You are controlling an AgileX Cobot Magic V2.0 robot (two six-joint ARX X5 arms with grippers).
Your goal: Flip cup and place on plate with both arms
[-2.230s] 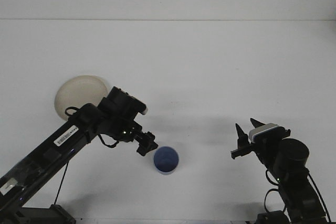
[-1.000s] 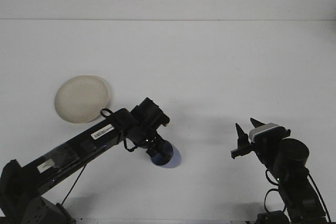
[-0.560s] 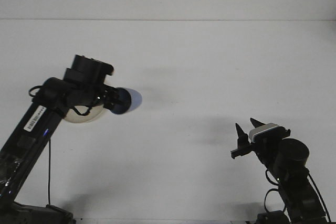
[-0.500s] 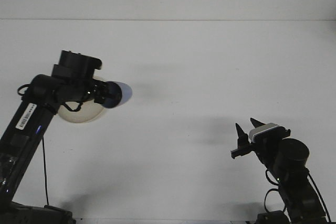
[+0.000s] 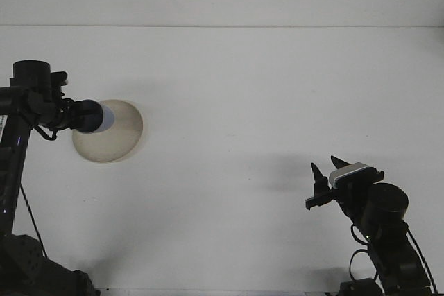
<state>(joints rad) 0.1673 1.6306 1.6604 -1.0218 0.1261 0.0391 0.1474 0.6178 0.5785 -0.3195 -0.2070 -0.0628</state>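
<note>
A blue cup (image 5: 96,118) hangs on its side over the left part of the beige plate (image 5: 114,138), its paler end pointing right. My left gripper (image 5: 78,116) comes in from the left edge and is shut on the cup's darker end, so most of the cup's body is hidden. Whether the cup touches the plate I cannot tell. Far away at the lower right, my right gripper (image 5: 327,172) stands open with nothing between its two dark fingers.
The white table (image 5: 243,102) meets a white wall at the back. The left arm's links and a cable (image 5: 28,206) run down the left edge. The right arm's base (image 5: 385,240) fills the lower right corner.
The left gripper took hold of the blue cup at the table's lower middle, lifted it and swung it up and left. It now sits over the plate. The right arm has not moved.
</note>
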